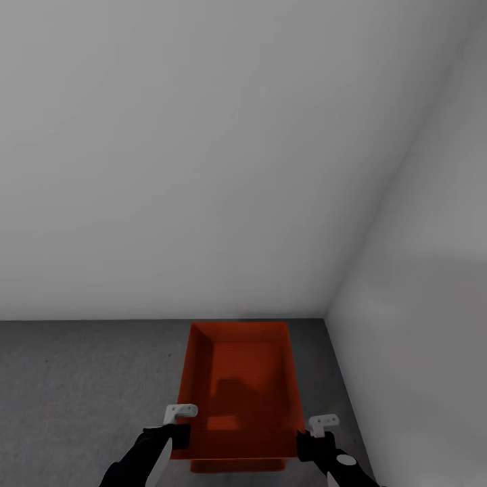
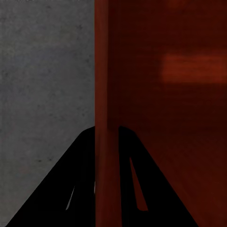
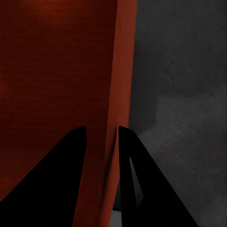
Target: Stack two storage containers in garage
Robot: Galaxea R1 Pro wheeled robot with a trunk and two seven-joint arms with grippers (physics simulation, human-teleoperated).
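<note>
A rust-red storage container (image 1: 237, 385) hangs over the dark grey concrete floor (image 1: 81, 392), held near the corner where two plain white-grey walls (image 1: 203, 149) meet. Its open top faces up and its inside is bare. Just beneath its near edge a strip of a second rust-red container (image 1: 237, 465) shows, lying lower and mostly hidden by the one above; whether the two touch cannot be told.

The left hand (image 1: 181, 425) is closed over the upper container's left wall, near its near corner. In the left wrist view the wall's rim (image 2: 105, 94) runs between the two dark fingers (image 2: 137, 189), one inside and one outside the box. The right hand (image 1: 318, 433) pinches the right wall the same way, its fingers (image 3: 135, 184) straddling the thin red edge (image 3: 120, 85) with the floor beyond.
</note>
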